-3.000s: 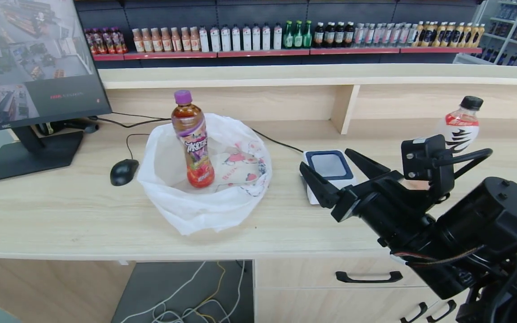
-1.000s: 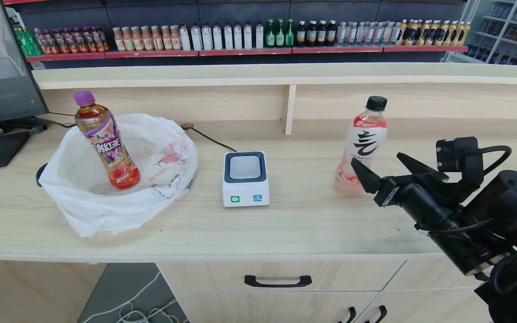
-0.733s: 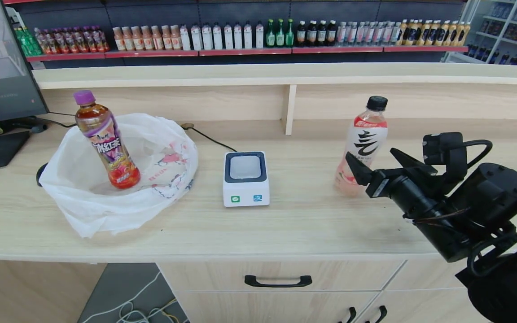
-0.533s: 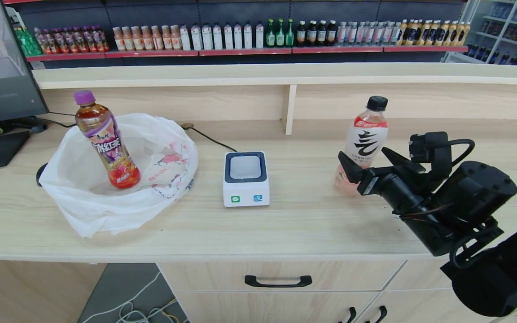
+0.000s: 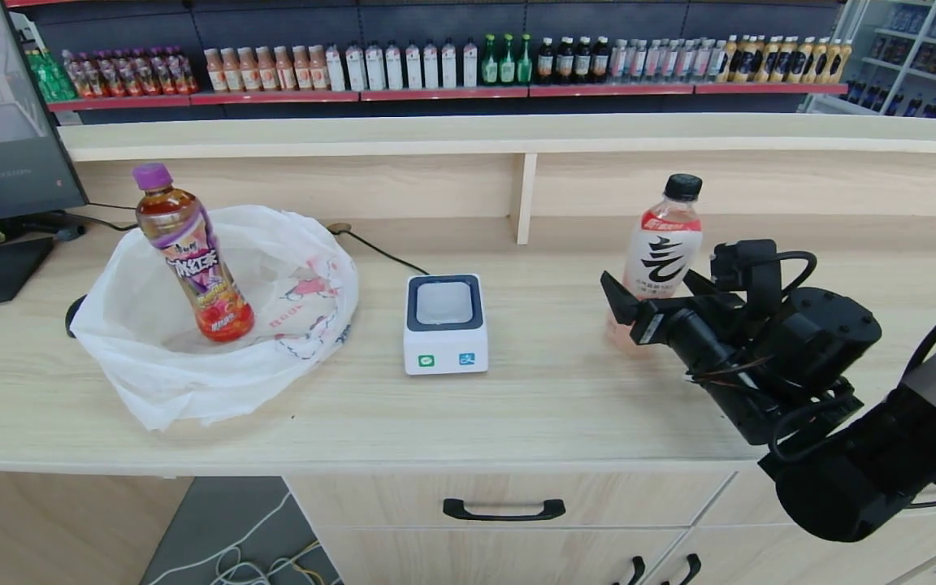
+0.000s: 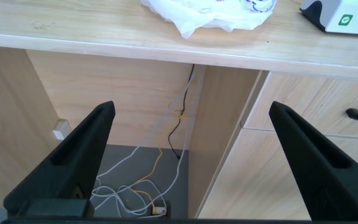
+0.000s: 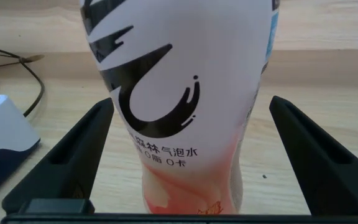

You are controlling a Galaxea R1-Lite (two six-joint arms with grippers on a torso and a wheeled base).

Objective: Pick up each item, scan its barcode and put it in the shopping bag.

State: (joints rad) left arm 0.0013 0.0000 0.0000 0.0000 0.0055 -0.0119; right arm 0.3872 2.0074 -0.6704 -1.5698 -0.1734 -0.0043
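Right gripper (image 5: 648, 284), jaws wide, straddles the pink bottle (image 5: 663, 244) standing on the wooden counter (image 5: 549, 390) right of the scanner (image 5: 444, 323), drink shelves (image 5: 435, 69) far behind; a second ago it hung nearer, short of the bottle.

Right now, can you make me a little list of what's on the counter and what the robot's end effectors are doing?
black-capped bottle: upright on the counter, right of the scanner
right end effector: open, a finger on each side of that bottle
scanner: between that bottle and the shopping bag
shopping bag: open, purple-capped bottle standing in it
left end effector: open, low, facing under the counter
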